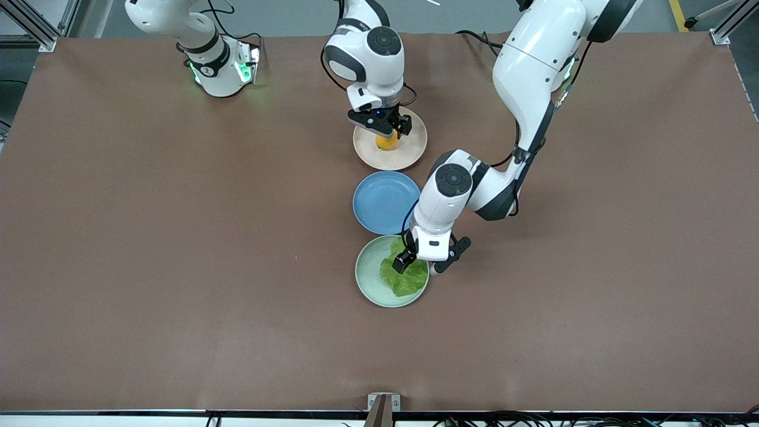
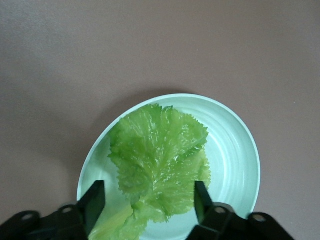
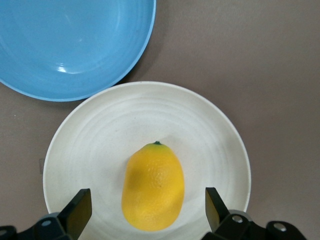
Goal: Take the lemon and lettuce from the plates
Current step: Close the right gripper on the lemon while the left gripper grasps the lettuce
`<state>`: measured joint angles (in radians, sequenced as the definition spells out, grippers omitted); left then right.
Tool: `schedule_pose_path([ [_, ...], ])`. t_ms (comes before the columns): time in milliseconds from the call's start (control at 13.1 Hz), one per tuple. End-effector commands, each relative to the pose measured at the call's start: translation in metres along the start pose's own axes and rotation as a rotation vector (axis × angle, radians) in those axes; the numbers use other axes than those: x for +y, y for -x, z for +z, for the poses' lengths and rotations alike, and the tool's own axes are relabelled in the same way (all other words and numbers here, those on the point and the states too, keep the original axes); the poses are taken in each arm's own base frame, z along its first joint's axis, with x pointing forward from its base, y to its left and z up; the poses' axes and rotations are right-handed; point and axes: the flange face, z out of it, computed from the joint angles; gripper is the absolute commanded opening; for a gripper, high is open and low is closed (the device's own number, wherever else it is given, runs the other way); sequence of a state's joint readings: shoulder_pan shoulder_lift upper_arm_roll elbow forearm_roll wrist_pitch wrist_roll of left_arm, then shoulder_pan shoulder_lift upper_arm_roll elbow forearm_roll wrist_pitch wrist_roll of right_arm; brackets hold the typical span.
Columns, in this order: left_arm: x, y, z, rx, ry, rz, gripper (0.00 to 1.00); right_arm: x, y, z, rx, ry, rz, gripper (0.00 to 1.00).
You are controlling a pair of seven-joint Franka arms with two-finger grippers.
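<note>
Progress: nothing picked yet, both items lie on their plates. Lemon (image 3: 153, 186) sits on the beige plate (image 3: 100, 130), the plate farthest from the front camera in a row of three. Lettuce leaf (image 2: 159, 160) lies on the mint plate (image 2: 235, 145), nearest the front camera. Blue plate (image 1: 379, 204) between them, bare, not part of the job.

Right gripper (image 3: 148, 210) is down over the beige plate with jaws spread wide, one finger on either side of the lemon and a clear gap each way; no contact visible. Left gripper (image 2: 149, 201) is low over the mint plate, jaws apart and straddling the leaf's stem end; fingers (image 2: 94, 201) look at or just above the leaf, no pinch yet as far as I can tell. My read: both arms are at the pre-grasp stage; closing and lifting both remain, so the task is early.

Materials: lemon is a smooth oval, yellow shading to orange, faintly dimpled skin, tiny dark tip, glossy, looks rigid and likely to roll. Lettuce is a thin, crinkled, veined leaf with a frilled edge and a paler stem, shiny, lies mostly flat, probably floppy. Plates are round, shallow, with faint concentric rings. Table (image 1: 178, 267) has a flat brown matte covering.
</note>
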<state>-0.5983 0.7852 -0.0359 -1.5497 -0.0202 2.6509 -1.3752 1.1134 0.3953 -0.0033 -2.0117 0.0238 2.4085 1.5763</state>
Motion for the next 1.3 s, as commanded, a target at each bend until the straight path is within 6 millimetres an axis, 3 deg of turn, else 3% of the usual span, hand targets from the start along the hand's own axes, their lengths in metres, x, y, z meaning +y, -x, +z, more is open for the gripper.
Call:
schedule_pose_path([
  [0, -0.002, 0.000, 0.007, 0.018, 0.014, 0.007, 0.72, -0.004, 0.017, 0.023, 0.019, -0.021, 0.032, 1.00],
  [306, -0.003, 0.000, 0.011, 0.016, 0.009, 0.005, 0.66, -0.002, 0.021, 0.040, 0.031, -0.007, 0.036, 1.00],
  [459, -0.003, -0.001, 0.011, 0.018, 0.011, 0.004, 0.55, -0.002, 0.021, 0.042, 0.031, -0.007, 0.037, 0.99],
  [689, -0.003, -0.001, 0.011, 0.018, 0.012, 0.004, 0.33, -0.002, 0.021, 0.043, 0.031, -0.005, 0.041, 0.87],
  [765, -0.003, -0.001, 0.011, 0.018, 0.012, 0.006, 0.24, -0.001, 0.021, 0.045, 0.034, -0.002, 0.038, 0.80],
  [842, -0.003, -0.001, 0.011, 0.018, 0.012, 0.006, 0.15, -0.001, 0.021, 0.045, 0.036, -0.001, 0.036, 0.66],
  [995, -0.002, 0.000, 0.009, 0.017, 0.015, 0.007, 0.02, -0.001, 0.014, 0.045, 0.039, 0.008, 0.054, 0.16],
  [1071, 0.000, -0.001, 0.006, 0.018, 0.020, 0.007, 0.01, -0.001, 0.009, 0.041, 0.039, 0.011, 0.060, 0.02],
  [1148, 0.002, -0.002, 0.001, 0.019, 0.026, 0.004, 0.01, -0.001, -0.004, 0.032, 0.042, 0.030, 0.067, 0.00],
  [1224, 0.008, -0.004, -0.011, 0.021, 0.044, -0.002, 0.01, -0.001, -0.023, 0.004, 0.041, 0.044, 0.059, 0.00],
])
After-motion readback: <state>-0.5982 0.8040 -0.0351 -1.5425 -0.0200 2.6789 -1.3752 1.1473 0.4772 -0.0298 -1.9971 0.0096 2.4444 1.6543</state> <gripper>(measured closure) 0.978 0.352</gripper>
